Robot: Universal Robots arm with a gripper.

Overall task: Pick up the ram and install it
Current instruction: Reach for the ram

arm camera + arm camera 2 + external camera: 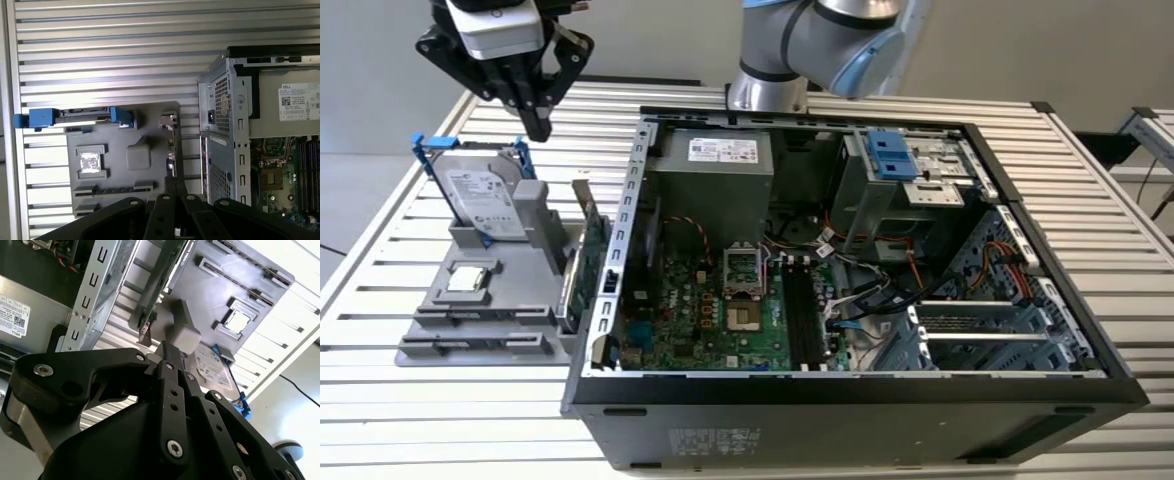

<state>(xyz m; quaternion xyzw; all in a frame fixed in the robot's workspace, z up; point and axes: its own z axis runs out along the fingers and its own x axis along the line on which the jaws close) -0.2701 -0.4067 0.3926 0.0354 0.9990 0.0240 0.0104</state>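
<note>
My gripper (536,128) hangs high over the exterior view's upper left, above the blue-framed hard drive (487,195), and it is shut with nothing in it. Its black fingertips (175,182) lie pressed together in both wrist views, and the gripper (167,347) touches nothing. Below stands a grey fixture (150,122). A thin dark strip (115,189) sits edge-on in its long slot; this looks like the ram, but I cannot tell for sure. The open computer case (1067,385) shows a green motherboard with long black memory slots (798,310).
A large green expansion card (594,250) stands upright on the fixture's edge beside the case wall. A square chip (90,163) rests in a fixture pocket. The slatted white table (400,420) carries everything. The arm's base (767,90) stands behind the case.
</note>
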